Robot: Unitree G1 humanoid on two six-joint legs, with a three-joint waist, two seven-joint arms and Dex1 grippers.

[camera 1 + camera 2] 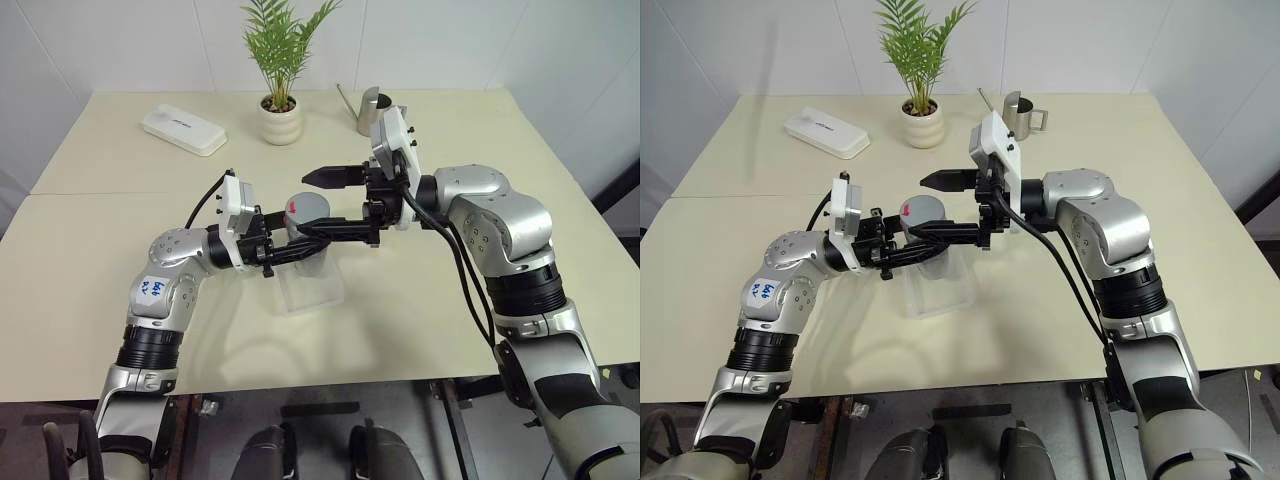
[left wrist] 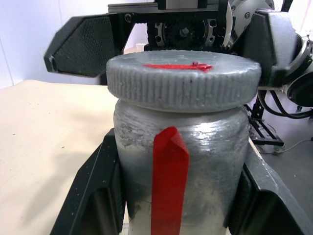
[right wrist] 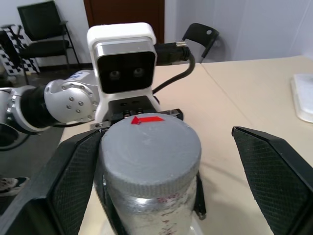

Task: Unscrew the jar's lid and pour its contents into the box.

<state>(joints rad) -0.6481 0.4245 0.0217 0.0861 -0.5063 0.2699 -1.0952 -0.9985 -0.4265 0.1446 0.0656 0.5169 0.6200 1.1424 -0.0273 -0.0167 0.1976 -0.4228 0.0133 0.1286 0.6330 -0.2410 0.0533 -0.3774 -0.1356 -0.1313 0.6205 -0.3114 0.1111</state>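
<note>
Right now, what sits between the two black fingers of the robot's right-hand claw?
The jar's grey lid sits between the open right gripper's fingers, with a gap on one side, as the right wrist view shows. The left gripper clamps the jar below it.

You've got a cream table [image 1: 90,290] with a seam line running across its left part. At the far side there's a potted palm [image 1: 281,60] in a white ribbed pot, a flat white case [image 1: 183,129] lying to its left, and a steel watering can [image 1: 1018,112] to its right, spout pointing left. Right wrist view: two dark chairs [image 3: 44,29] stand near a brown door [image 3: 124,12].
</note>
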